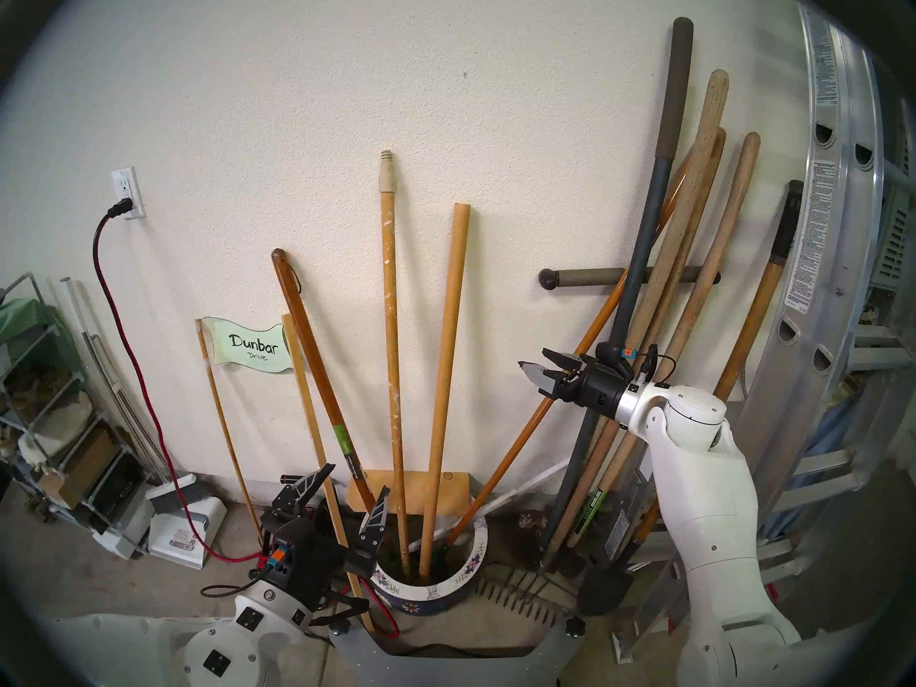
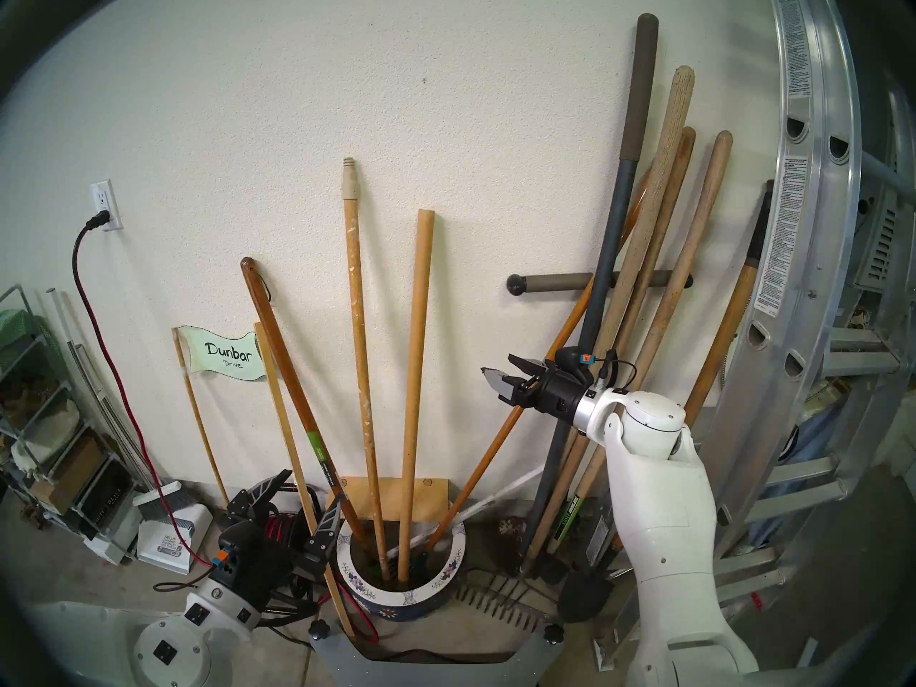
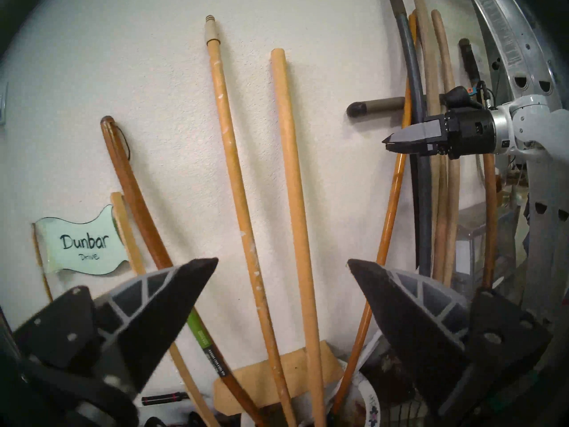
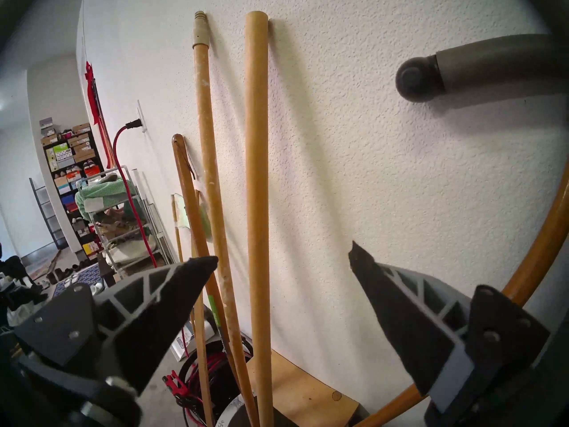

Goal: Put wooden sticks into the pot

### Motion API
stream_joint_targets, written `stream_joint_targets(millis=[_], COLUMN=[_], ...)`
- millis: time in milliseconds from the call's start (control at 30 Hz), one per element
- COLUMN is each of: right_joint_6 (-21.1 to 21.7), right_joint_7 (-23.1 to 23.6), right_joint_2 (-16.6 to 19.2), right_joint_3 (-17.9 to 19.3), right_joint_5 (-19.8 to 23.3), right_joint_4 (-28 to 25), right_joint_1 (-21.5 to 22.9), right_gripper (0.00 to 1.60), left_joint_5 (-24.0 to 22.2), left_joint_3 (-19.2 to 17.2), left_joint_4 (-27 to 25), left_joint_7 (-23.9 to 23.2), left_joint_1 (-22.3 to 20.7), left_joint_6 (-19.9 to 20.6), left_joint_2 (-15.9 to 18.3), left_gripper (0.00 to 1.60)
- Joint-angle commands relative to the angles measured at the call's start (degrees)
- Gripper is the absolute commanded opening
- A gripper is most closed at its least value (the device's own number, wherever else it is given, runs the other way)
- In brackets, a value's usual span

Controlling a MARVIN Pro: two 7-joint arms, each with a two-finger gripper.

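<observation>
both wooden sticks [image 1: 436, 373] stand in the pot [image 1: 466, 567], tops leaning on wall for support; left gripper [image 1: 347, 492] and right gripper [image 1: 540, 368] wide open, empty.

A pale green wavy flag-shaped sign [image 1: 249, 346] on a thin wooden stake against the wall reads "Dunbar" in large dark letters, with "Drive" smaller beneath. The white dustpan [image 1: 186, 531] on the floor carries a label starting "HELLO"; the rest is too small. Ladder stickers and tool-handle labels are illegible.
</observation>
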Motion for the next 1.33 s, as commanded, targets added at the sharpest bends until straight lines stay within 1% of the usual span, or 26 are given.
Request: stream_joint_targets(millis=[0, 300, 1300], right_joint_6=[-2.2, -2.7, -2.8], right_joint_7=[0.0, 0.0, 0.1], right_joint_2=[-0.8, -0.8, -0.8], right_joint_3=[0.4, 0.4, 0.4], right_joint_5=[0.5, 0.6, 0.7], right_joint_4=[0.1, 0.3, 0.3], right_joint_1=[0.3, 0.3, 0.3], right_gripper=[1.6, 1.6, 1.6], left_joint_5=[0.6, 0.4, 0.3], left_joint_3=[0.1, 0.4, 0.8], left_joint_4=[-4.4, -5.2, -5.3], left_joint_7=[4.7, 5.9, 6.1], left_joint_1=[3.0, 3.1, 2.7], left_joint_6=[4.2, 5.3, 5.4], left_joint_2=[5.7, 6.2, 6.4], left_gripper=[1.6, 1.6, 1.6])
